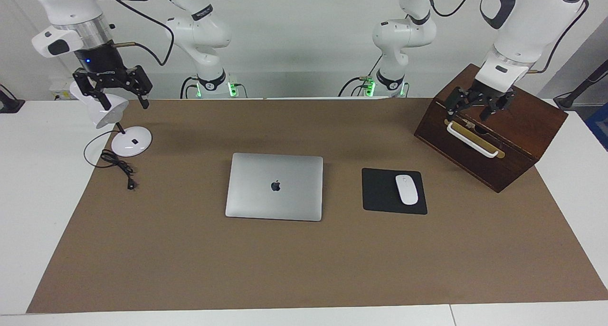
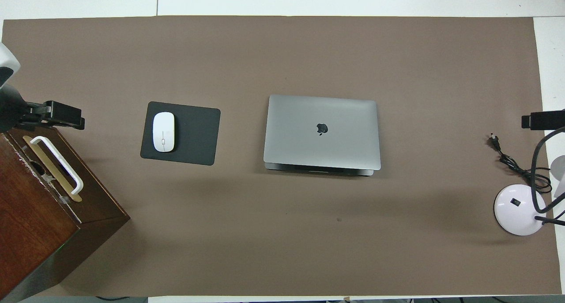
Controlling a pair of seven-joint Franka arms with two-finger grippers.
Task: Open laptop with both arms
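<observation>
Your left arm reaches down over the wooden box [image 1: 491,126] at its own end of the table; the left gripper [image 1: 479,108] hangs above the box's top edge, just above the white handle [image 1: 472,140], with its fingers spread apart and nothing between them. Your right arm holds the right gripper [image 1: 113,89] raised over the head of the white desk lamp [image 1: 128,140], fingers also spread and empty. The box shows no contents. The laptop [image 1: 274,186] lies flat on the brown mat [image 1: 304,269] at mid-table, lid closed, logo up. Beside it, toward the left arm's end, the white mouse [image 1: 406,189] sits on the black mouse pad [image 1: 380,190]. Bare mat surrounds all four laptop edges. The lamp's cord [image 1: 118,167] lies well apart from it.
</observation>
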